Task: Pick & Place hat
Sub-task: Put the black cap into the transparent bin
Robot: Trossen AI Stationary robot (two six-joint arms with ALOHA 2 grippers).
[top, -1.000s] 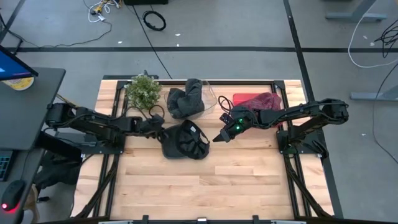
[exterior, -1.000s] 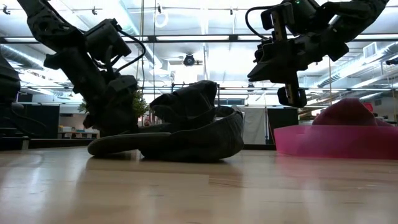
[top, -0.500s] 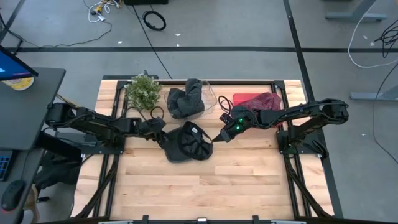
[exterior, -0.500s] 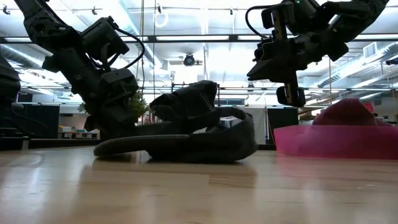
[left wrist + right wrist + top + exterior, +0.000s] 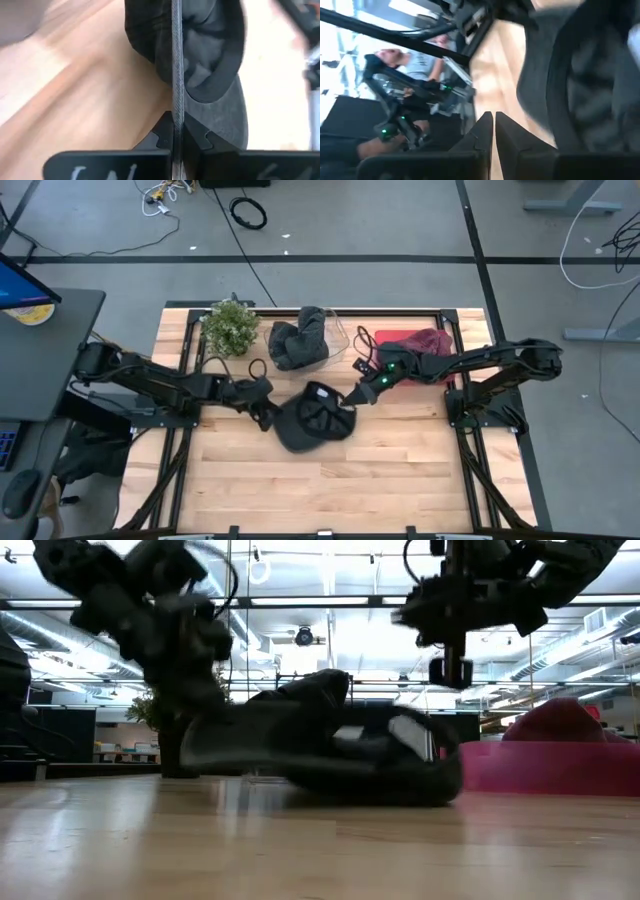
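Observation:
A dark hat point(image 5: 318, 418) lies on the wooden table point(image 5: 400, 470) with its opening up and its brim toward the near left. In the low view its brim end point(image 5: 215, 745) looks raised off the wood, and its right part rests on the table. My left gripper point(image 5: 267, 411) is at the hat's left edge, shut. Above the hat's far right side hangs my right gripper point(image 5: 358, 396), shut with nothing between its fingers and clear of the hat point(image 5: 340, 740). My left gripper is shut at the hat's left edge point(image 5: 194, 87), where crown and brim meet; hat shows on both sides of the closed fingers point(image 5: 177, 75). They come slanting down from the table's left. How much cloth lies between them, I cannot tell.
At the far edge stand a small green plant point(image 5: 230, 326), a clear bowl holding a grey hat point(image 5: 300, 340), and a pink tray with a dark red hat point(image 5: 418, 342). The near half of the table is bare wood. A person shows at the table's left side.
My left gripper has moved toward the table's near edge and shut at the hat's left edge. The hat has slid toward the right and turned a little; its brim end has come up off the table. My right gripper has tipped upward slightly.

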